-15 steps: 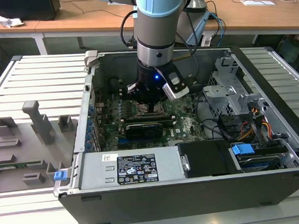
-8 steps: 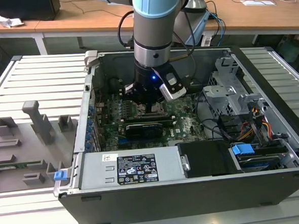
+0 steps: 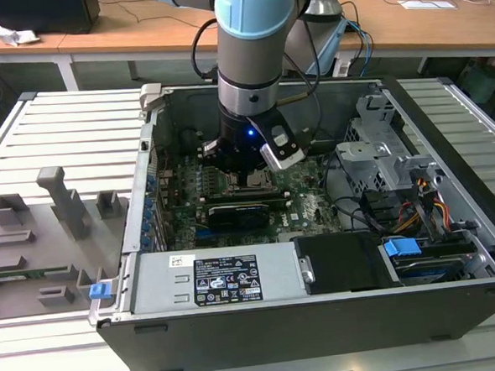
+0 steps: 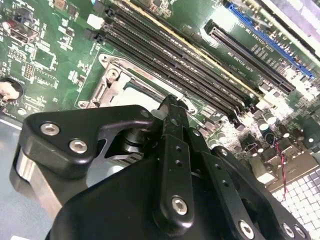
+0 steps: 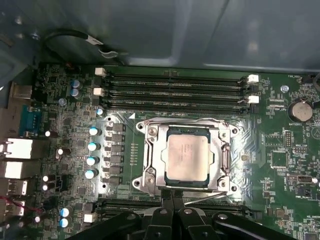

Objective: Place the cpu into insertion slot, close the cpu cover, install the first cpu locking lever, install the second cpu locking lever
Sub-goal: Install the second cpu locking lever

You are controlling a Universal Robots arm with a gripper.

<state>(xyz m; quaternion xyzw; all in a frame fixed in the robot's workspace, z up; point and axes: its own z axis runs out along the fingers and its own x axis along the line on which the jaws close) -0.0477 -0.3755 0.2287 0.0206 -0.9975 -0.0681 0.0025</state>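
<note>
In the exterior view the arm (image 3: 252,59) runs out the top edge and its wrist hides most of the slot (image 3: 254,182) at frame centre. In the second wrist view the gripper (image 4: 172,107) covers the lower part of the cover (image 4: 117,82) and most of the cpu (image 4: 140,97). In the first wrist view the bottom edge cuts off the fingers (image 5: 172,210), which overlap the cover's lower rim.

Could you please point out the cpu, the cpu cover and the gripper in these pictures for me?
cpu (image 5: 188,157): first wrist view, middle of its dull silver top.
cpu cover (image 5: 152,160): first wrist view, side bar of the silver frame around the chip.
gripper (image 5: 173,196): first wrist view, between its black fingertips, at the cover's edge.
</note>
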